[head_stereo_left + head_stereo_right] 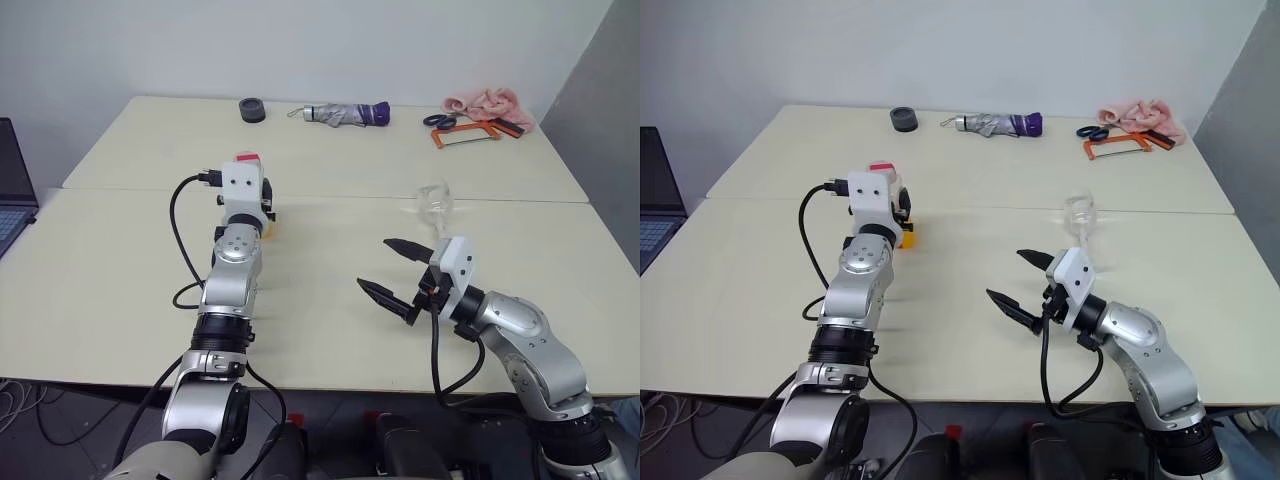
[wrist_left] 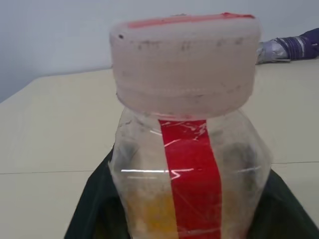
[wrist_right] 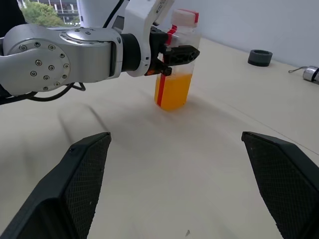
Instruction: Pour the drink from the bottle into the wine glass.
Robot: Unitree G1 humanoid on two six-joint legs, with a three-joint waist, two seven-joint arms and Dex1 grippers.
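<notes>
The bottle [image 3: 175, 64] stands upright on the table, clear with a red strip and a pale cap with a red top [image 2: 184, 59]. The orange drink [image 3: 172, 92] fills its lower half. My left gripper [image 3: 177, 54] is shut on the bottle's upper body, with black fingers [image 2: 94, 209] on either side. The wine glass [image 1: 436, 198] stands empty to the right, just beyond my right gripper [image 1: 373, 263]. That gripper hovers open over bare table, holding nothing and pointing left toward the bottle.
Along the far table lie a black tape roll [image 1: 252, 110], a folded umbrella [image 1: 345, 114], scissors [image 1: 438, 120], an orange hacksaw [image 1: 465, 133] and a pink cloth [image 1: 485, 102]. A laptop [image 1: 10, 190] sits at the left edge. A seam runs between the two tables.
</notes>
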